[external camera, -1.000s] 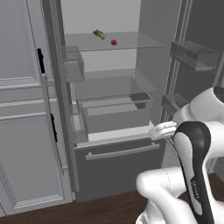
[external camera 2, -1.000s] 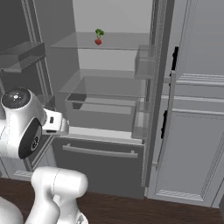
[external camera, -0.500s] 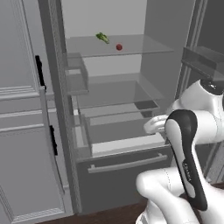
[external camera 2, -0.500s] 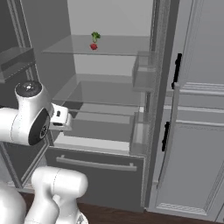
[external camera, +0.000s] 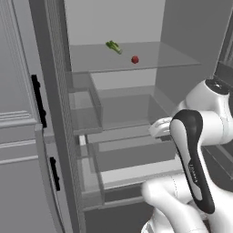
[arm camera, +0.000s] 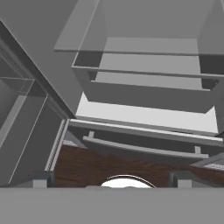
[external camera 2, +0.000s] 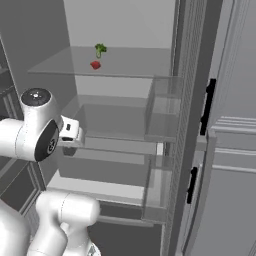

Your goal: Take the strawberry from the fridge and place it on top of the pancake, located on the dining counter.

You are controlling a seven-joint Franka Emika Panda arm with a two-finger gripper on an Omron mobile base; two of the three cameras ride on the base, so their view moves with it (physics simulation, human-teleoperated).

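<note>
A: Gripper [arm camera: 112, 179] first. How does it stand?

B: Spread wide and holding nothing. In the hand view its two dark fingertips [arm camera: 41, 179] rise far apart at 7 and 5 o'clock. Between them lies a strip of dark wood floor [arm camera: 87, 168], and above that the bottom drawer [arm camera: 144, 146] of the fridge [arm camera: 144, 94], with its long bar handle running across.

A: What is beyond the drawer?

B: Toward 12 o'clock in the hand view, pale bins and glass shelves stacked one above another. From the left base view the white forearm [external camera: 195, 159] with its dark band rises at 4 o'clock and the hand end reaches in at about the level of the middle shelves.

A: Where is the strawberry?

B: Strawberry [external camera: 135, 59] sits on the upper glass shelf [external camera: 159, 57], at about 12 o'clock in the left base view, well above the arm and well apart from it. In the right base view it shows at 11 o'clock [external camera 2: 95, 64].

A: Anything with it?

B: A small green leafy vegetable [external camera: 113, 46], just beside the fruit, toward the back of the shelf. Whether they touch I cannot tell.

A: And at the edges?

B: Light grey paneled cabinets [external camera: 18, 150] with black handles [external camera: 38, 100], at 9 o'clock in the left base view and 3 o'clock in the right one [external camera 2: 235, 150].
</note>
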